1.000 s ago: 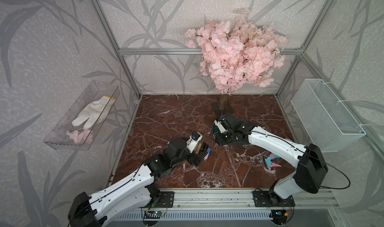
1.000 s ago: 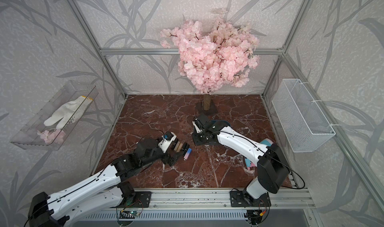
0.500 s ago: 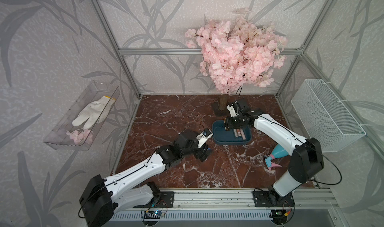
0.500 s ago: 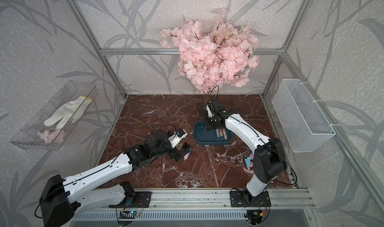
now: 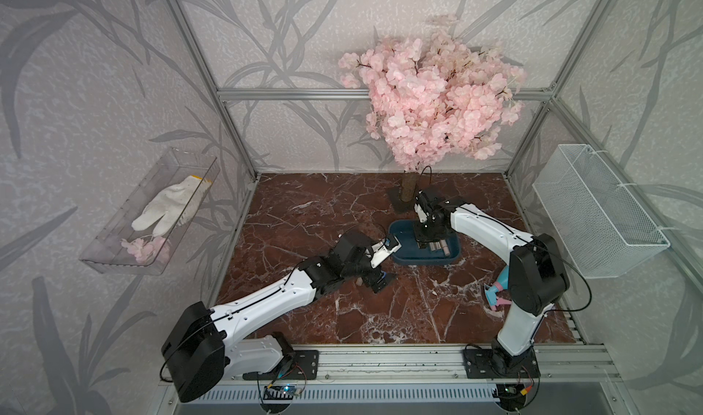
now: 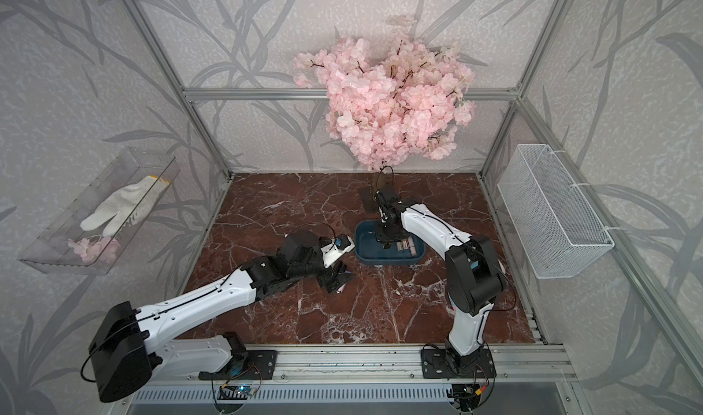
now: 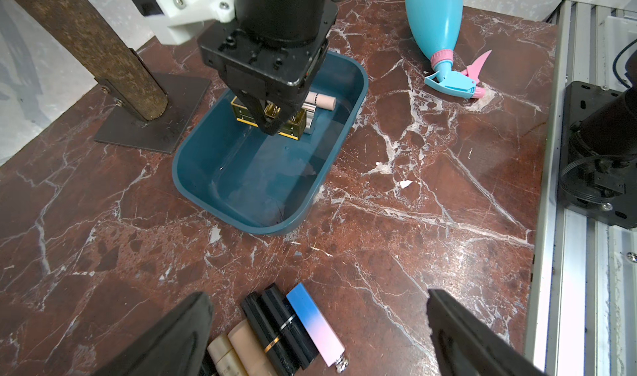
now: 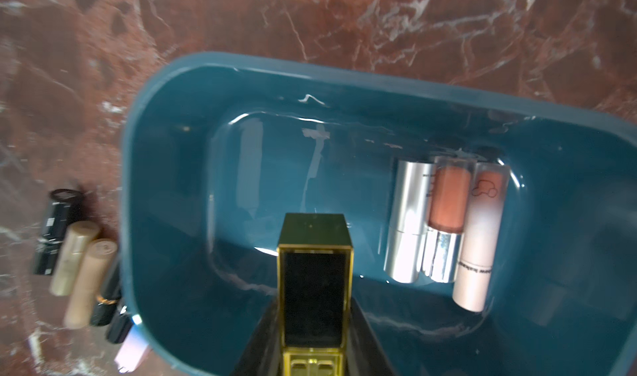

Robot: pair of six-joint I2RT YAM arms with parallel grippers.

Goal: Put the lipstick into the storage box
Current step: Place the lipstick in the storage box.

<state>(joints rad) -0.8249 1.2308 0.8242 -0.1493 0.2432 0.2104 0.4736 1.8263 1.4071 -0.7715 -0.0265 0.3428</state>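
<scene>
Right claw [image 7: 270, 126] clamps a gold lipstick [image 8: 315, 277] in the storage box [image 7: 258, 177] (end cut off); left claw [image 7: 319, 298] wide.

An artificial tree [image 5: 430, 101] with pink blossoms stands at the back of the dark red marble bench [image 5: 304, 203]. Its brown trunk [image 7: 103, 46] is a little tilted and is fixed on a flat dark metal plate [image 7: 155, 122]. Left of the tree, a clear plastic bin [image 5: 110, 261] hangs on the side wall. Inside it lie a white glove [image 5: 167, 207] and some pink blossoms [image 5: 146, 247] like those of the tree. Right of the tree, a white wire-mesh basket [image 5: 593, 211] hangs on the opposite wall. In front of the tree and to its right, a light blue spray bottle [image 7: 437, 22] with a pink collar and a pink trigger lies on its side on the bench, well apart from the trunk, toward the aluminium rail [image 5: 380, 360].
</scene>
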